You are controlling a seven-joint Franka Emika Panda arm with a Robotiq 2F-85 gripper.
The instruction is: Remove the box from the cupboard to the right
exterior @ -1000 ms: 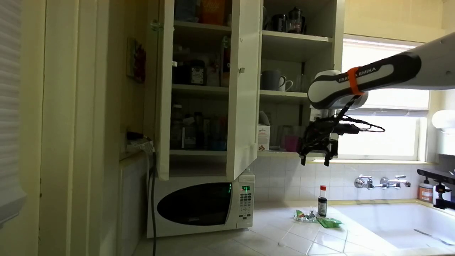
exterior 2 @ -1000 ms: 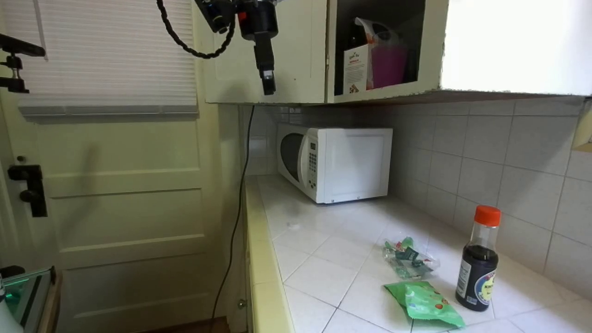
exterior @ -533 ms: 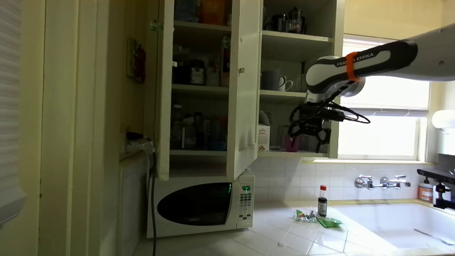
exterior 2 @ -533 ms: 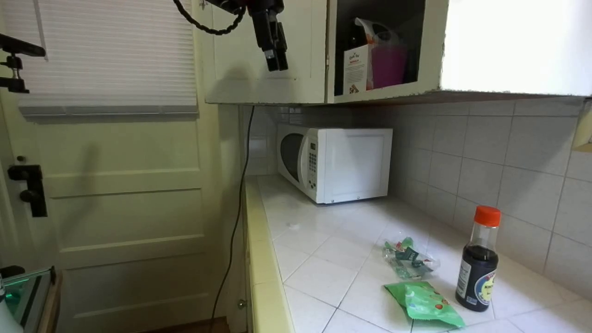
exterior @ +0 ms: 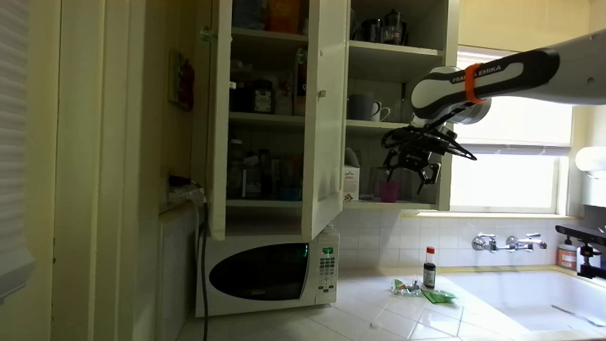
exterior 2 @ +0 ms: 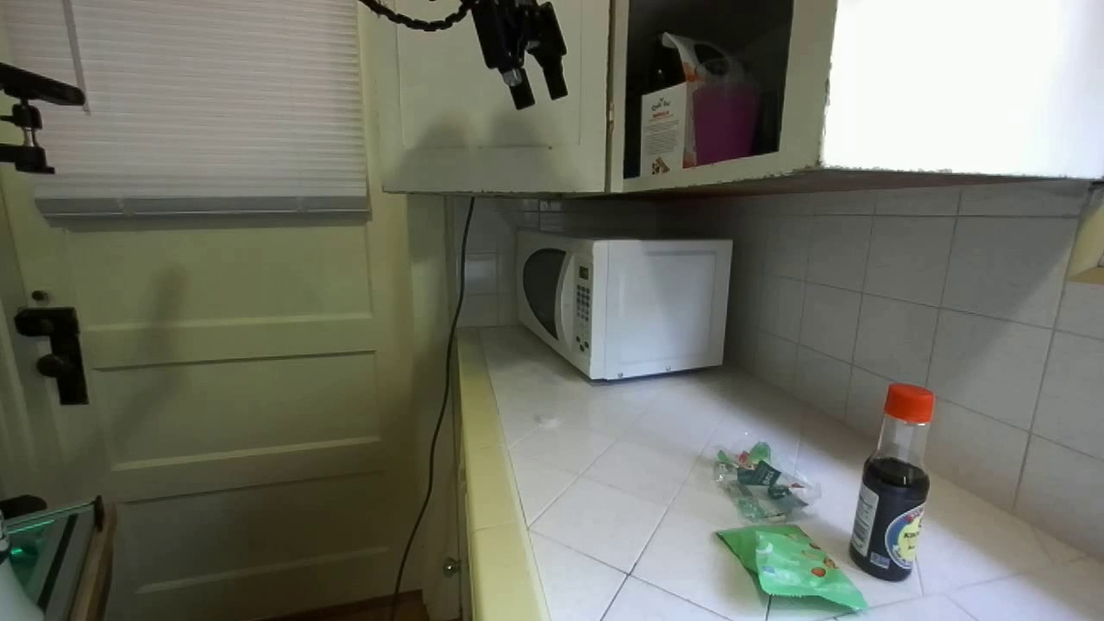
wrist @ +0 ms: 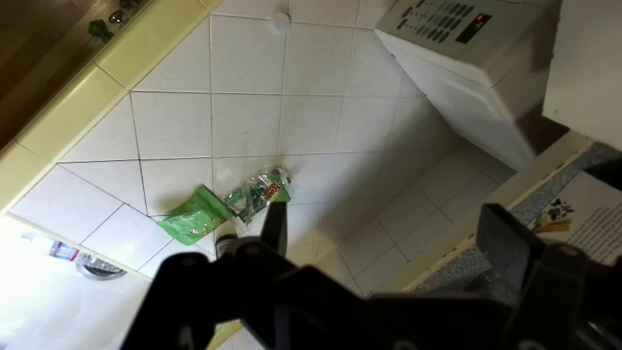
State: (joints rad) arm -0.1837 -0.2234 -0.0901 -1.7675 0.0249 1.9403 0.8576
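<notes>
The box [exterior: 351, 183] is a small whitish carton with reddish print and an open top flap. It stands upright on the lowest open shelf of the white cupboard [exterior: 326, 142], beside the open door. It also shows in an exterior view [exterior 2: 664, 129], and its printed face shows at the right edge of the wrist view [wrist: 595, 214]. My gripper [exterior: 404, 185] is open and empty, tilted, in front of that shelf and to the right of the box, apart from it. In the wrist view the gripper [wrist: 386, 214] has one finger over the counter and one by the shelf edge.
A pink cup [exterior 2: 724, 122] stands right beside the box. The open cupboard door [exterior 2: 509, 95] stands on the box's left. Below are the microwave [exterior: 265, 274], a red-capped bottle [exterior 2: 893, 492], a green packet [exterior 2: 789, 565] and a clear wrapper [exterior 2: 763, 483] on the counter.
My gripper has risen to about the height of the lowest shelf and tilted from pointing straight down. Its fingers stay open. The box, cupboard and counter items have not moved.
</notes>
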